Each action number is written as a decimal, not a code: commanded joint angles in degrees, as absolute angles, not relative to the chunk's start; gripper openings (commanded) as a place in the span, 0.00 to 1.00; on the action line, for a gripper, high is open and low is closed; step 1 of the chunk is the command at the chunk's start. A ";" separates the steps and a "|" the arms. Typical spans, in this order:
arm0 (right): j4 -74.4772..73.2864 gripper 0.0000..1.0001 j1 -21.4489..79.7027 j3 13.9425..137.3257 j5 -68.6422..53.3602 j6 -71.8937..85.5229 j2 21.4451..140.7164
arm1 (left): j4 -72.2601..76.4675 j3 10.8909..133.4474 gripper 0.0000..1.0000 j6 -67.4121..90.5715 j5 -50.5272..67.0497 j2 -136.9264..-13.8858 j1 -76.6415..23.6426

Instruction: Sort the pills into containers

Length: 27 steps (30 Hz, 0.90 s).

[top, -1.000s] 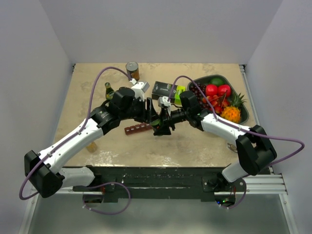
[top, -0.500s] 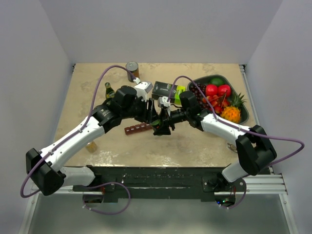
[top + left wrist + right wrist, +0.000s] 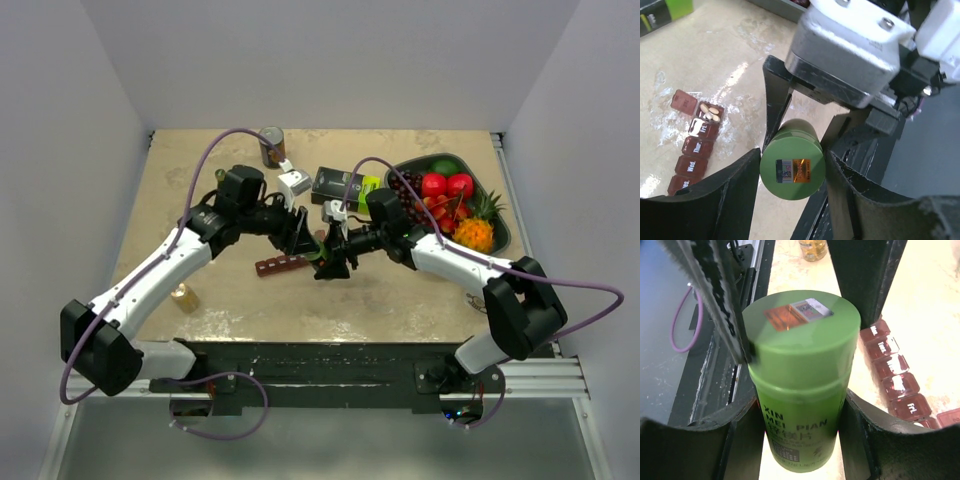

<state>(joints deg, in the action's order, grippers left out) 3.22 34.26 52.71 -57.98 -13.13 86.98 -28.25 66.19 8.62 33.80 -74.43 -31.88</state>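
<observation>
A green pill bottle (image 3: 322, 250) hangs in the air between both grippers, above the table's middle. My right gripper (image 3: 330, 256) is shut on its body (image 3: 795, 405), label facing the right wrist camera. My left gripper (image 3: 308, 240) is closed round its green cap (image 3: 792, 167), both fingers against the cap's sides. The maroon pill container (image 3: 283, 264) lies on the table just left of and below the bottle. In the left wrist view (image 3: 692, 150) one end compartment stands open with several pale pills (image 3: 710, 112) inside; the others are shut. It also shows in the right wrist view (image 3: 895, 375).
A black-and-lime box (image 3: 345, 186) lies behind the grippers. A dark tray of fruit (image 3: 502, 228) sits at the right. A can (image 3: 271, 143) and a small green bottle (image 3: 222, 180) stand at the back left. An amber bottle (image 3: 183, 296) lies at the front left.
My left arm's wrist and forearm have swung back and to the left while its fingers stayed at the bottle's cap. The right arm and the bottle have barely moved.
</observation>
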 commanded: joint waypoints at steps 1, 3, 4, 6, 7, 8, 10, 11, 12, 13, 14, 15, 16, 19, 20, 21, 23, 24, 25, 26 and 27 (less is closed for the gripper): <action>6.24 0.00 33.49 55.46 -61.52 -12.22 85.17 | -39.71 64.77 0.11 -8.59 41.30 -75.23 -29.79; 6.24 0.00 33.57 55.46 -61.96 -12.30 85.17 | -39.38 64.42 0.14 -10.80 41.66 -74.53 -29.88; 6.24 0.00 33.57 55.46 -62.14 -12.30 85.08 | -39.46 64.34 0.15 -11.33 42.44 -74.44 -29.80; 6.24 0.00 33.57 55.46 -62.40 -12.48 85.08 | -39.03 64.42 0.25 -11.08 40.27 -74.09 -29.62; 6.24 0.00 33.49 55.37 -62.49 -12.48 84.99 | -37.72 64.25 0.31 -10.47 37.73 -73.83 -29.62; 6.24 0.00 33.57 55.37 -62.49 -12.48 84.99 | -37.01 64.25 0.38 -8.37 36.49 -73.57 -29.45; 6.24 0.00 33.57 55.28 -62.49 -12.57 84.99 | -34.30 63.99 0.53 -6.42 35.69 -72.69 -29.09; 6.24 0.00 33.57 55.28 -62.40 -12.66 84.99 | -33.15 63.98 0.57 -4.07 35.25 -71.38 -29.00; 6.24 0.00 33.57 55.37 -62.23 -12.57 84.99 | -31.74 63.29 0.68 -2.74 34.64 -70.32 -28.92; 6.15 0.00 33.57 55.37 -62.31 -12.66 84.99 | -28.25 62.67 0.73 -1.51 34.19 -69.18 -28.92; 6.15 0.00 33.57 55.37 -62.31 -12.74 84.99 | -26.56 62.23 0.84 1.55 33.49 -66.91 -28.83; 6.15 0.00 33.57 55.37 -62.31 -12.66 84.99 | -25.15 61.27 0.89 2.71 32.53 -65.75 -28.83; 6.15 0.00 33.57 55.37 -62.31 -12.74 84.99 | -22.53 60.91 0.94 3.86 31.56 -64.61 -28.83; 6.15 0.00 33.57 55.37 -62.31 -12.74 85.08 | -19.70 59.94 0.99 8.43 27.70 -60.57 -28.83; 6.15 0.00 33.49 55.37 -62.31 -12.74 85.17 | -19.43 59.77 0.99 10.61 26.64 -59.16 -28.74; 6.15 0.00 33.57 55.28 -62.23 -12.66 85.17 | -19.16 59.59 0.99 11.85 25.67 -58.54 -28.74; 6.15 0.00 33.57 55.37 -62.05 -12.75 85.17 | -18.20 58.98 0.99 16.84 23.21 -57.05 -28.74; 6.15 0.00 33.66 55.37 -62.05 -12.83 85.17 | -18.37 58.71 0.99 19.40 21.99 -56.78 -28.74; 6.07 0.00 33.58 55.46 -62.05 -12.83 85.08 | -19.15 58.71 0.99 23.77 19.88 -56.60 -28.74; 6.06 0.00 33.57 55.46 -61.96 -12.92 85.17 | -19.68 58.80 0.99 25.12 19.86 -57.12 -28.57; 6.06 0.00 33.57 55.46 -61.96 -12.83 85.08 | -20.99 59.32 0.99 26.44 20.30 -57.65 -28.56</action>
<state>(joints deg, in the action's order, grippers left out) 3.66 33.63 52.75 -60.01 -13.10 86.94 -21.71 59.61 14.83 24.99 -56.84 -29.08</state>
